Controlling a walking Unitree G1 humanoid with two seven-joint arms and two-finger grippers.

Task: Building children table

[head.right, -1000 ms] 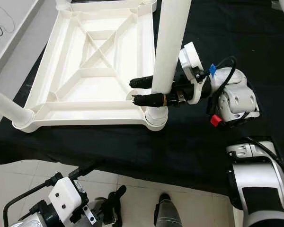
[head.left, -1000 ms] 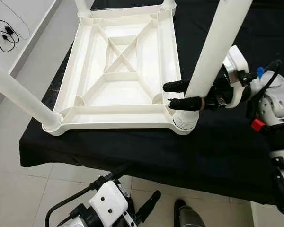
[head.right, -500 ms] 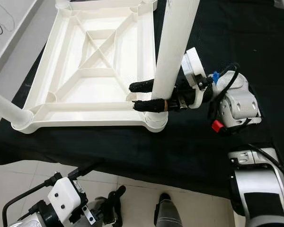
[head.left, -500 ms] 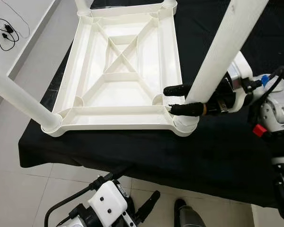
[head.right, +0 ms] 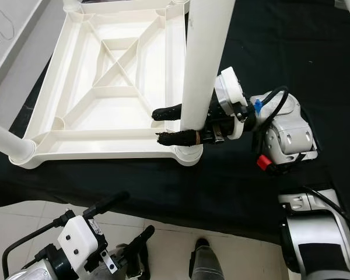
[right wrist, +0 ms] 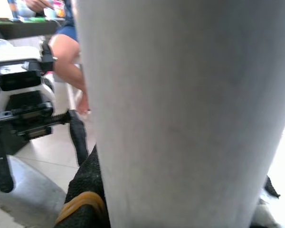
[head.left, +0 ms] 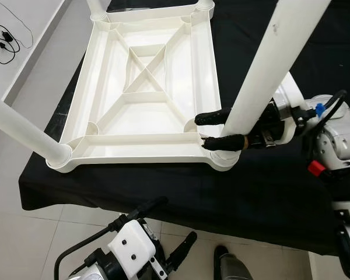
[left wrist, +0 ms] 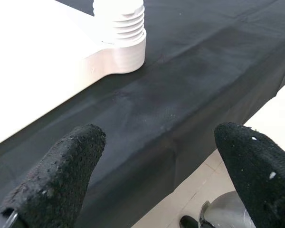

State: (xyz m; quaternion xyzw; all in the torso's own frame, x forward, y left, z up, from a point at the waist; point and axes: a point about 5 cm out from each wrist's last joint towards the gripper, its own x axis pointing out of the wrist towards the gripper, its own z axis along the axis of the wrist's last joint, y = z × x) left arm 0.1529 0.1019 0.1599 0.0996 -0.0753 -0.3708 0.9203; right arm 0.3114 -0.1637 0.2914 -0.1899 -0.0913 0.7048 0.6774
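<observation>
A white plastic table top (head.left: 146, 87) lies upside down on a black-covered table (head.left: 268, 192). Its near-left leg (head.left: 23, 125) stands in its corner socket. My right gripper (head.left: 203, 130) is shut on the near-right leg (head.left: 262, 76) just above that corner's socket (head.left: 223, 158), one black finger on each side. The leg leans a little to the right. Up close, the right wrist view has the same leg (right wrist: 180, 114). My left gripper (left wrist: 156, 166) hangs open below the table's front edge, facing the threaded leg base (left wrist: 119, 28).
Two more legs (head.left: 99, 7) rise at the far corners. A black cable (head.left: 6, 38) lies on the floor at the left. The table's front edge (head.left: 163, 201) drops to a tiled floor. A person's leg (right wrist: 69, 61) is in the right wrist view's background.
The near-right leg tipped further to the right, then came back more upright, with my right gripper still shut on it. The camera shifted slightly. The left arm stayed low.
</observation>
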